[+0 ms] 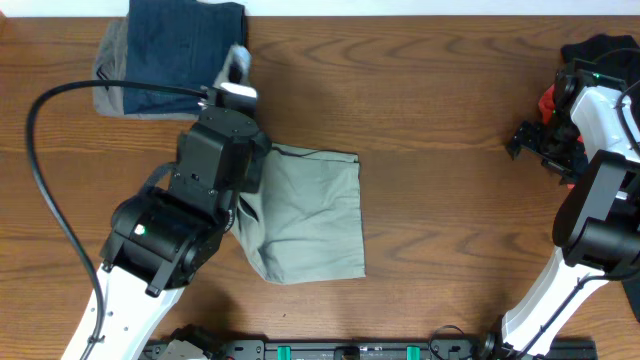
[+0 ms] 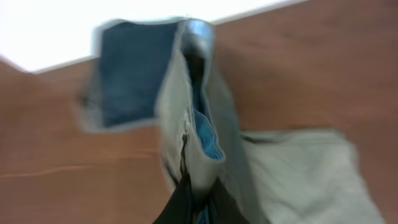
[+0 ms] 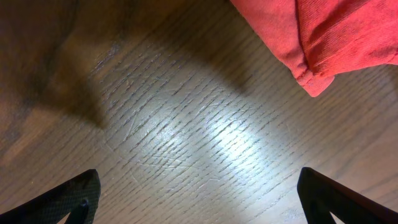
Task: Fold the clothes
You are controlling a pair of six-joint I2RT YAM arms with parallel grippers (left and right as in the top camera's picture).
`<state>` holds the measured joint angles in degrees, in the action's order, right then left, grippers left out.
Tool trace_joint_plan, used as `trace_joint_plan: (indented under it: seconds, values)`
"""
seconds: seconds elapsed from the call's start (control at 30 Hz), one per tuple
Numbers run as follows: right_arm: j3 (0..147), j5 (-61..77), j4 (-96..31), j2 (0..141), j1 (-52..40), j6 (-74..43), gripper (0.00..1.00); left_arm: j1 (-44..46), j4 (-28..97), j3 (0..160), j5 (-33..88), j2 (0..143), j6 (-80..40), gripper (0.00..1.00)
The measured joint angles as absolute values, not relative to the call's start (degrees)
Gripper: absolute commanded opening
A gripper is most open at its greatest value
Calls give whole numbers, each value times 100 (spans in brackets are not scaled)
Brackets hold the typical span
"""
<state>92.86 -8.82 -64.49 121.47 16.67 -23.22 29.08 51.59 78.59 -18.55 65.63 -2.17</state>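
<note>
Your left gripper (image 2: pixel 194 200) is clamped shut on a fold of the khaki trousers (image 1: pixel 310 215). In the wrist view the pinched cloth stands up from the fingers, with a bright blue patch inside the fold. That view is blurred, so don't trust finer detail. The rest of the trousers lies flat as a rough rectangle mid-table, just right of the left arm, with its left edge hidden under the arm.

Your right gripper (image 3: pixel 199 202) is spread wide with nothing between the fingers, over wood at the table's right side. A red garment (image 3: pixel 323 37) sits just beyond the fingertips, not touching them. Overhead, a black garment (image 1: pixel 600 48) is bunched at the far right corner beside the red one.

Surface: brown wood-grain table (image 1: pixel 440 120). The right wrist view shows fine scratches, a bright patch of light and shadow to the left. Folded dark blue jeans (image 1: pixel 185 35) sit at the far left edge on top of a grey garment (image 1: pixel 108 70). A black cable (image 1: pixel 38 150) loops over the table's left side. A dark rail (image 1: pixel 350 350) runs along the near edge.

Room: past the far edge you only get a white strip (image 1: pixel 400 6). I can't tell whether it's floor or wall.
</note>
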Motion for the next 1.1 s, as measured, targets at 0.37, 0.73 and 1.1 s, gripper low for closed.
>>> trace_joint_plan:
  seconds: [0.37, 0.73, 1.1]
  values:
    - [9286, -882, -6449, 12147, 1667, -2322, 99, 2915, 5398, 7889, 526, 7301, -290, 6]
    - [9286, -882, -6449, 12147, 1667, -2322, 99, 3118, 5275, 7887, 1555, 7225, -307, 6]
    - [9286, -882, -6449, 12147, 1667, -2322, 99, 4303, 4495, 7354, 2051, 8195, -794, 6]
